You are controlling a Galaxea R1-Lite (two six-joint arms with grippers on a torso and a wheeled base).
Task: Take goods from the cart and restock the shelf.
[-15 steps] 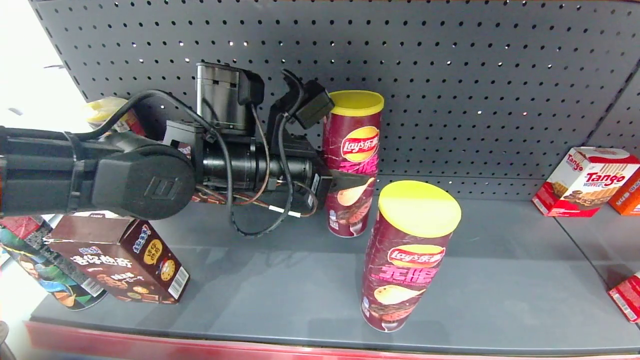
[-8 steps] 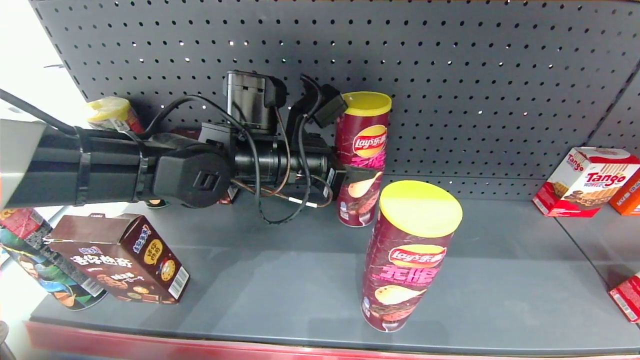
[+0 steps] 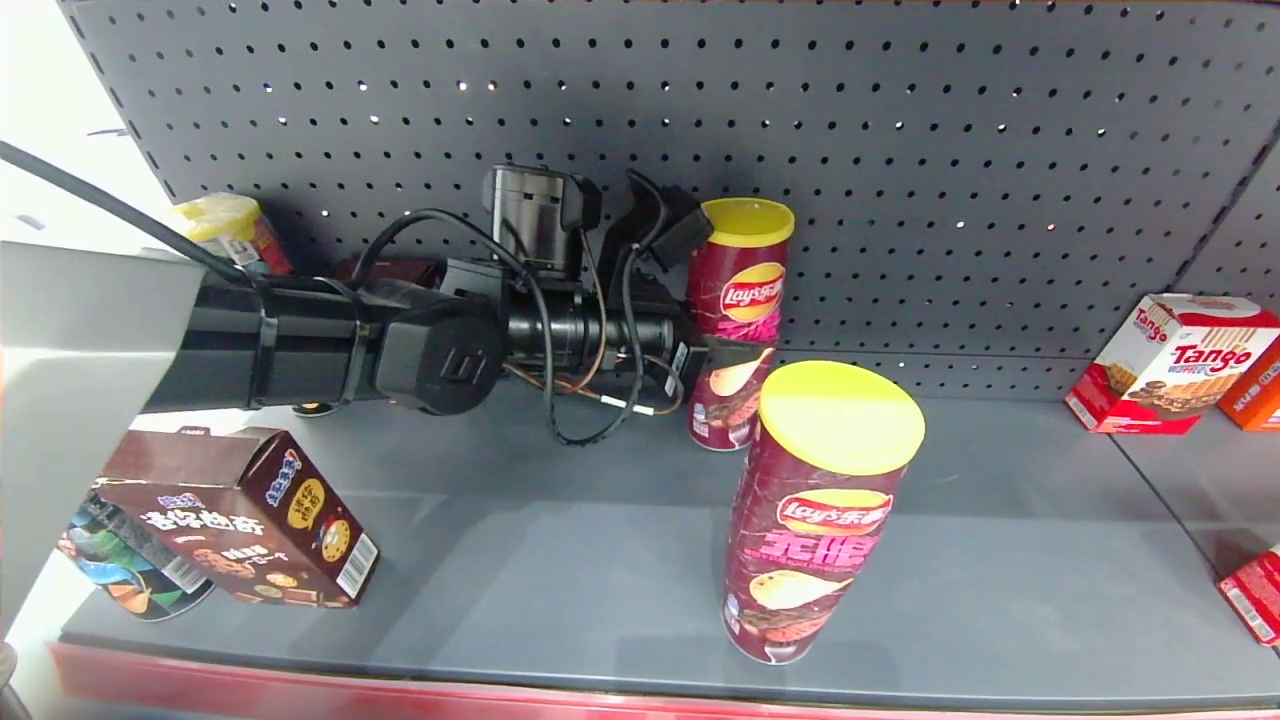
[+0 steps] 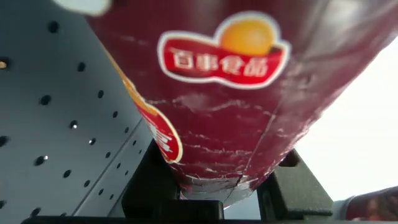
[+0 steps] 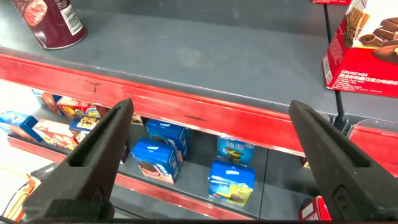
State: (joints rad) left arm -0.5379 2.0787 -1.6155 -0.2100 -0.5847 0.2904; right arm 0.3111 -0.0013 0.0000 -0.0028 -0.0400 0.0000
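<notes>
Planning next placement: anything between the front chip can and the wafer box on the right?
Nothing. In the head view the shelf is bare between the front chip can and the wafer box.

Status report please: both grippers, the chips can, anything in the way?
Left gripper shut on chips can, upright near the pegboard. Right gripper open, empty. Second can stands close in front of it.

Grey perforated back panel (image 3: pixel 900 120) across the rear. Brown cookie box (image 3: pixel 240 515) standing upright at the front left of the shelf (image 3: pixel 560 560), just beside a colourful can (image 3: pixel 110 580). Red-and-white wafer box (image 3: pixel 1170 362) at far right, next to an orange box (image 3: pixel 1255 395). Blue boxes (image 5: pixel 163 158) on the level below.
</notes>
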